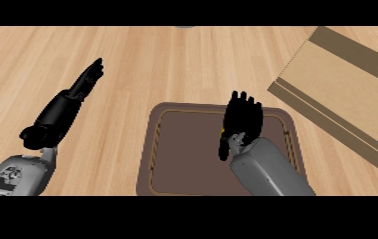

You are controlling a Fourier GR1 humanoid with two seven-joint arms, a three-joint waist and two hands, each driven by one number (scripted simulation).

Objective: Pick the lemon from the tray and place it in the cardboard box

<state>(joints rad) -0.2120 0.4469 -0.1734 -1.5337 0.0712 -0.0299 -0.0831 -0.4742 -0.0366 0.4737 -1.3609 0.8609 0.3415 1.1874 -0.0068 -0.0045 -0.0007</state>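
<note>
A brown tray (158, 148) with a raised rim lies on the wooden counter at lower centre. My right hand (244, 118) hovers over its right half, fingers stretched forward and thumb out to the left. Only a sliver of the yellow lemon (223, 131) peeks out at the hand's left edge; the hand hides the rest, and I cannot see whether it touches the fruit. The cardboard box (332, 83) sits at the right, angled, its near wall close to the tray's right corner. My left hand (87, 80) rests open at the left, fingers straight, away from the tray.
A small grey object (184, 27) shows at the counter's far edge, top centre. Bare wood stretches between the left hand and the tray and beyond the tray's far rim.
</note>
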